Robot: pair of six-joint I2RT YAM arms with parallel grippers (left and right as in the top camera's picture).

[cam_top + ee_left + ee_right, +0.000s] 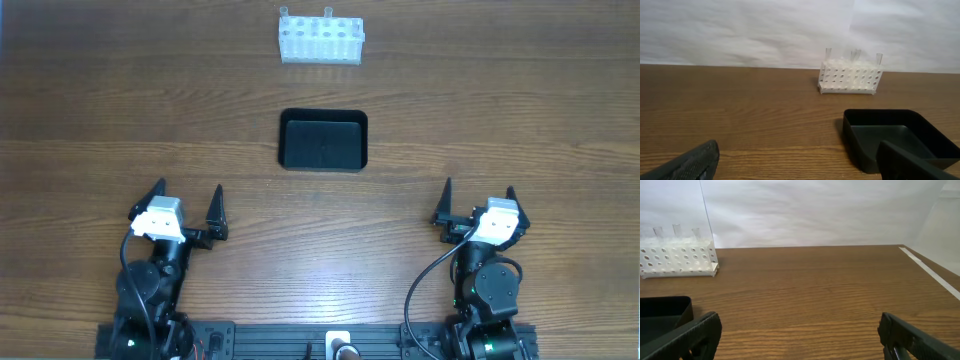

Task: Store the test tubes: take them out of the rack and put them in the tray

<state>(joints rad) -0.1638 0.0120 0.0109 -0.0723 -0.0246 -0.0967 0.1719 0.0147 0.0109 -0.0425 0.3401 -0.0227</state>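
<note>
Since the black tray (323, 140) holds nothing, the task reads as not started. The white test tube rack (320, 42) stands upright on the wooden surface (100, 120), at 12 o'clock from the tray and well apart from it. The test tubes (855, 54) are in the rack, upright, seemingly along its far row. Three clear tubes poke above the top in the left wrist view, and three in the right wrist view too. Most other holes look empty, but I cannot tell for sure. No tube lies on the surface.

The left hand (188, 192) is at 8 o'clock from the tray, close to its own base, fingers spread apart with nothing between them. The right hand (480, 192) is at 4 o'clock from the tray, fingers also spread, empty. Both are well apart from the rack, and the tray lies between them and it.

Progress, judged: zero tubes stored, all of them left. Each one has to be pulled straight up out of its hole, carried back toward 6 o'clock and laid in the tray. Either arm must reach past the tray toward 12 o'clock. The tubes look thin and slick, and the rack looks light. It may lift or tip if a pull goes off-axis.
</note>
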